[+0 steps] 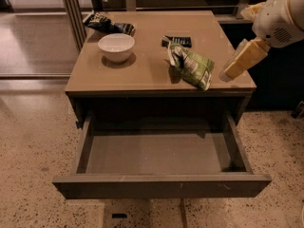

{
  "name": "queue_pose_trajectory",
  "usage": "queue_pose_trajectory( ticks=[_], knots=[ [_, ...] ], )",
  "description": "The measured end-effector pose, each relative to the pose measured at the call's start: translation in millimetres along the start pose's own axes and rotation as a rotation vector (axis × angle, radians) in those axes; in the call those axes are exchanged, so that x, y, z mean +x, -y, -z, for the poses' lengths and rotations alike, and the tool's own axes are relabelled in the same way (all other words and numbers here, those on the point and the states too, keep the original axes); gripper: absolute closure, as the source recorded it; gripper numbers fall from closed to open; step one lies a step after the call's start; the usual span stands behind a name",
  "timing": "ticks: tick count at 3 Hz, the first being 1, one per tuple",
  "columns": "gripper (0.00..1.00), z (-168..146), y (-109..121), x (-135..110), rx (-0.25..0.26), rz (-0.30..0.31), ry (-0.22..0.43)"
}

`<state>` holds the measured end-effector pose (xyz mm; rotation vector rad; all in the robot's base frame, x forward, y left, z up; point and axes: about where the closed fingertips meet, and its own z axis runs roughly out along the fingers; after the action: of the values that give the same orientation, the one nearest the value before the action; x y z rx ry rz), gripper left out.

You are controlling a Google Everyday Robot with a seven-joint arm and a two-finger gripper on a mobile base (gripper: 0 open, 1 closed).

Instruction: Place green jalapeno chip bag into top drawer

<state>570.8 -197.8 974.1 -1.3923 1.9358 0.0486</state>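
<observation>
Green and white and wrinkled, the chip bag (192, 66) lies on the right half of the tan table (152, 77), close to the front edge, with a flat dark packet (178, 41) just behind it. Below, the top drawer (161, 185) is pulled wide open. The gripper (232, 69) hangs just right of the bag, above the table's right edge and apart from the bag; it is open. A white bowl (116, 46) sits back left, a dark blue snack bag (108, 25) behind it.
</observation>
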Motion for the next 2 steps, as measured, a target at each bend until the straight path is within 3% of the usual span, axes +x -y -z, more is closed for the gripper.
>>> queue_pose_trajectory(
  ticks=[1,2],
  knots=[
    [0.00,-39.1,26.9,-19.3,-0.003,-0.022,0.153],
    [0.00,-79.1,37.9,-30.5,-0.048,-0.051,0.237]
  ],
)
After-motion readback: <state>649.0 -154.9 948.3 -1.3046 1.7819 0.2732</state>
